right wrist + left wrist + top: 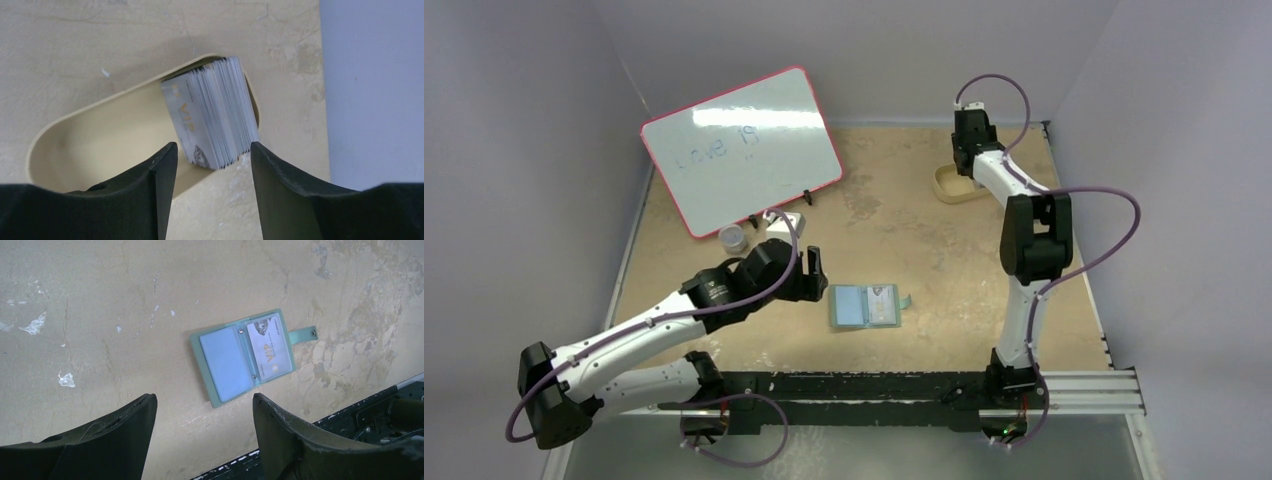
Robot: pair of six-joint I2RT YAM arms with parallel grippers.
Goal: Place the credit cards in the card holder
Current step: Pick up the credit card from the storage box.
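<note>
Surroundings: a whiteboard (742, 150) leans at the far left of the table (924, 250), beyond the left claw (815, 272). A small jar (733, 238) sits just past that arm's wrist, to the side of the claw's path.

Left claw: jaws spread wide, bare table between them. The card holder (242, 356) lies open and flat just ahead of the tips, apart from them, with its strap (302, 334) pointing off to the right.

Contents: one pale VIP card (270, 347) is in the right-hand pocket. The left pocket shows plain blue.

Right claw (214, 147): jaws wide, gripping nothing, poised over the tan tray (75, 120). The credit cards (212, 117) form a packed, tilted stack at the tray's right end, just ahead of the tips. Contact cannot be told.

Views: from the top the right wrist hides the stack, and only the wrist camera shows it. The card print reads only in the wrist views.
</note>
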